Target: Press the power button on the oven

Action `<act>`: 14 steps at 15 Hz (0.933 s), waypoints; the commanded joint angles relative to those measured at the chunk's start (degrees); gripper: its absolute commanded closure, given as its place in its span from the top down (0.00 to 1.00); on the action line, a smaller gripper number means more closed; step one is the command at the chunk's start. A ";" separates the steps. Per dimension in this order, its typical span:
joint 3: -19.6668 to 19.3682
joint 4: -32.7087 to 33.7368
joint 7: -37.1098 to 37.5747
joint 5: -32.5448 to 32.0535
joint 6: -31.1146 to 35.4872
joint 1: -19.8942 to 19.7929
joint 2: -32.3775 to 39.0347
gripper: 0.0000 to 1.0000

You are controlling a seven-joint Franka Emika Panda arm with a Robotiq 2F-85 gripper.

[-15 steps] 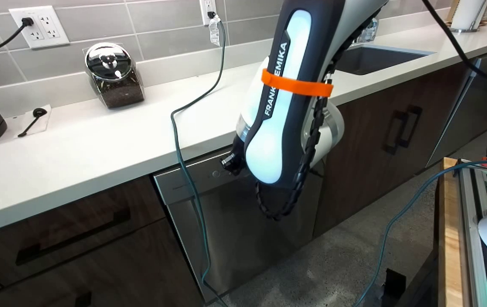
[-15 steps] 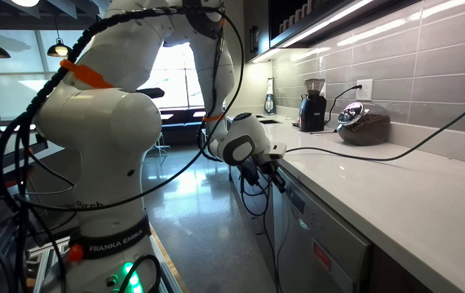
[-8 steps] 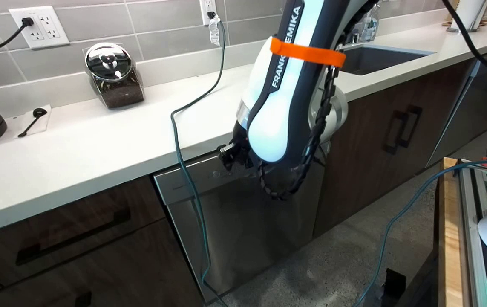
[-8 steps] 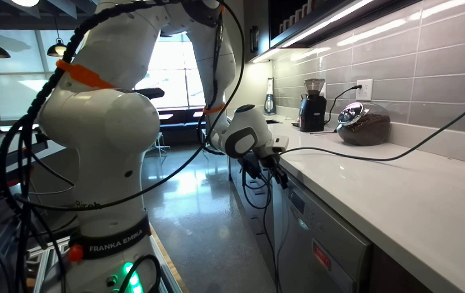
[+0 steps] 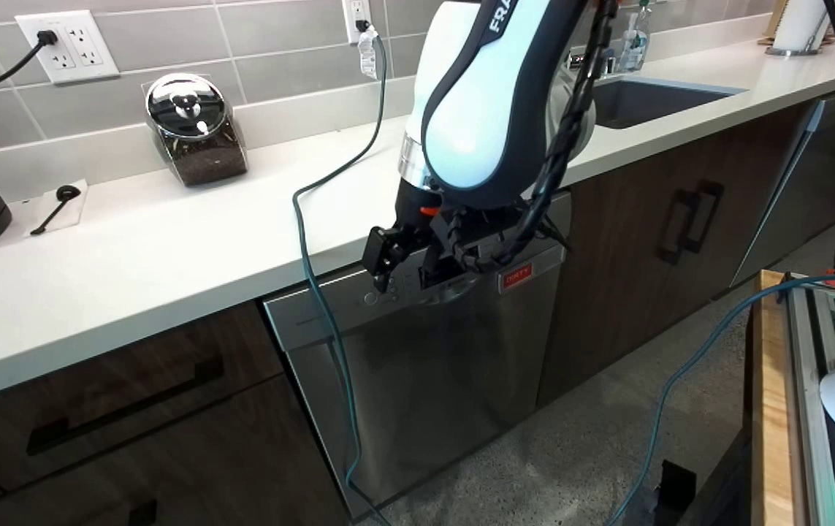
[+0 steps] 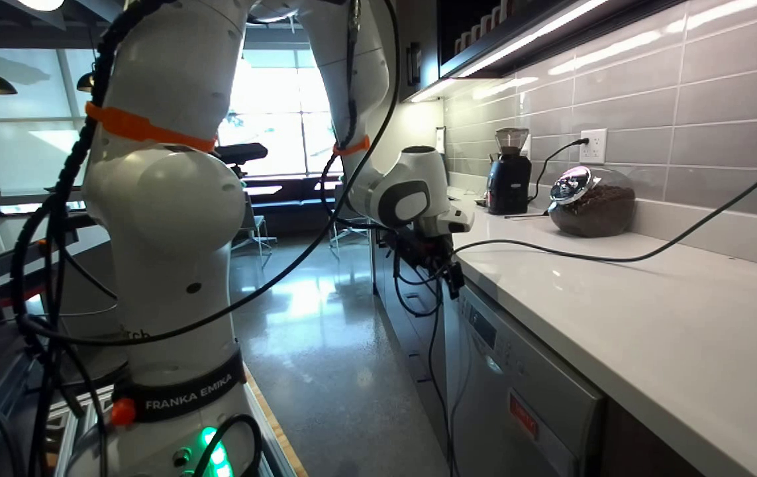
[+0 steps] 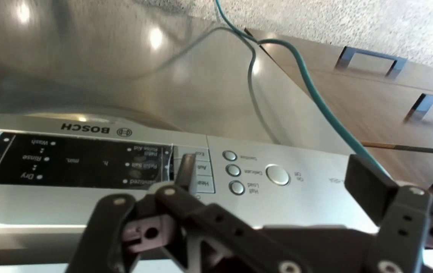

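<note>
The dishwasher [image 5: 432,380] is a brushed steel front under the counter, marked BOSCH in the wrist view, where its control strip [image 7: 246,210] appears upside down. On that strip the round silver power button [image 7: 277,174], labelled On Off, sits left of three smaller buttons and the dark display [image 7: 76,159]. In the wrist view my gripper [image 7: 278,181] stands wide open, its fingers on either side of the power button and nothing held. An exterior view puts the gripper [image 5: 404,277] in front of the strip, just right of the power button [image 5: 371,298]. Whether a finger touches the panel, I cannot tell.
A teal cable [image 5: 344,372] hangs down across the dishwasher's left part. The white counter [image 5: 169,263] juts out above the strip, with a glass jar [image 5: 194,131] at the back. A red label [image 5: 515,277] is on the dishwasher. Wood drawers [image 5: 132,394] lie to the left.
The gripper's fingers have spread from shut to open. My arm has risen and the hand has tilted more downward, uncovering the display and red label in an exterior view.
</note>
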 commanded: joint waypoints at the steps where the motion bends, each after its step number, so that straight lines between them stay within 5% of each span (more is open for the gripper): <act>1: 5.79 -1.37 -2.31 -0.24 -7.83 -6.29 -4.17 1.00; 14: 4.82 -1.39 -3.39 -1.98 -27.54 -7.32 -15.53 1.00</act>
